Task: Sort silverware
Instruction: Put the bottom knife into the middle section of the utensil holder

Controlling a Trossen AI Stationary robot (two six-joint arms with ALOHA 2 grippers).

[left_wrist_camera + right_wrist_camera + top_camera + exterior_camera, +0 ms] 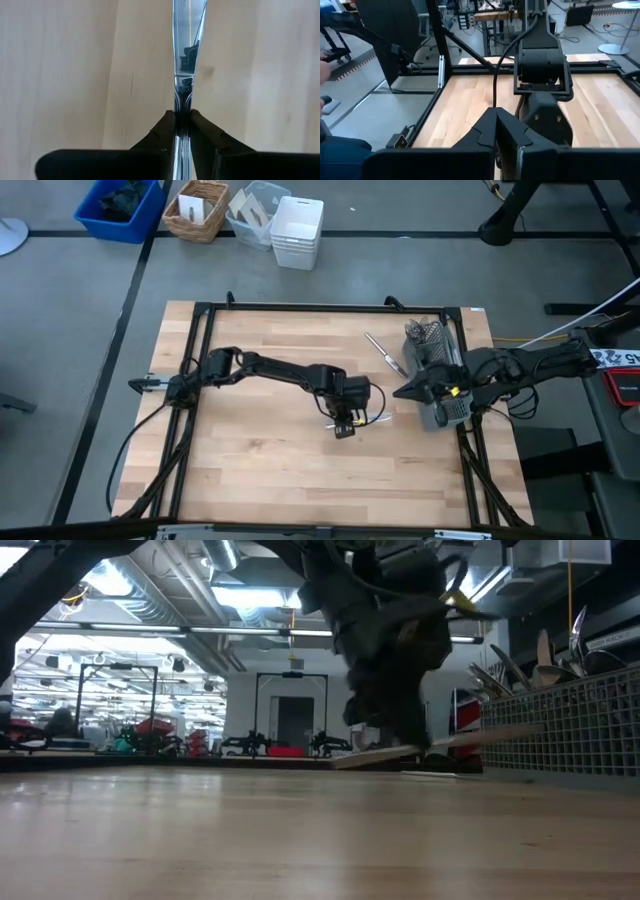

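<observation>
on the left side of the wooden worktop (260, 460) there is no cutlery to see. toward the middle, the left end effector (183, 120) is clamped on a table knife (186, 45) low over the boards; the knife is slim and mirror-bright, its blade running straight out from the fingers. another utensil (383, 352) lies loose on the worktop farther back and to the right. at the right edge stands the wire-mesh caddy (436, 370), already holding a bunch of silverware (545, 660) upright. the right end effector (496, 125) hangs just beside the caddy, fingers together on nothing. sorting looks well along: the knife in hand and that loose utensil remain.
</observation>
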